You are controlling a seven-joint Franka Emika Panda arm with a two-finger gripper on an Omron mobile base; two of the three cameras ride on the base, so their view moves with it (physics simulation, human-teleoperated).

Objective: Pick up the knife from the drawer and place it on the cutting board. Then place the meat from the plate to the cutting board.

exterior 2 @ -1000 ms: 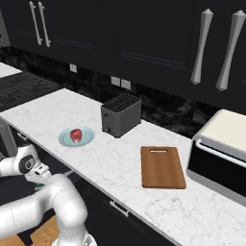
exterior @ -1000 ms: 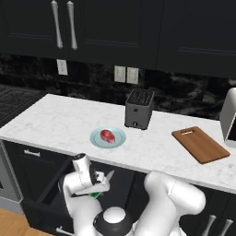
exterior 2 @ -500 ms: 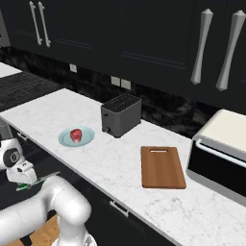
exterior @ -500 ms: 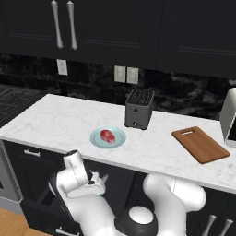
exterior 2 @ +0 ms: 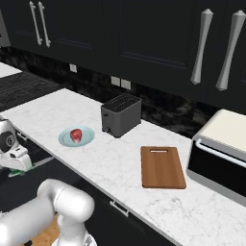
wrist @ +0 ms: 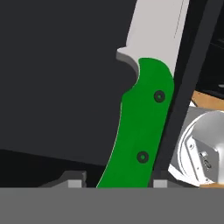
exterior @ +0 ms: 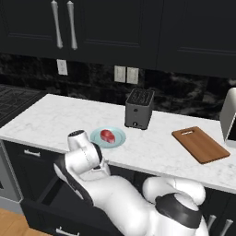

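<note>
Since a second ago the arm has risen out of the open drawer (exterior: 50, 203), claw (wrist: 116, 183) narrowing around the knife (wrist: 140, 131).
Knife, green handle between the fingertips, is lifted off the drawer bottom; whether the grip is firm cannot be told. Meat (exterior: 108, 135) sits on its plate (exterior: 118, 139), board (exterior: 200, 144) bare on the worktop (exterior: 46, 120). Both placements remain; the blade tip is cut off.
</note>
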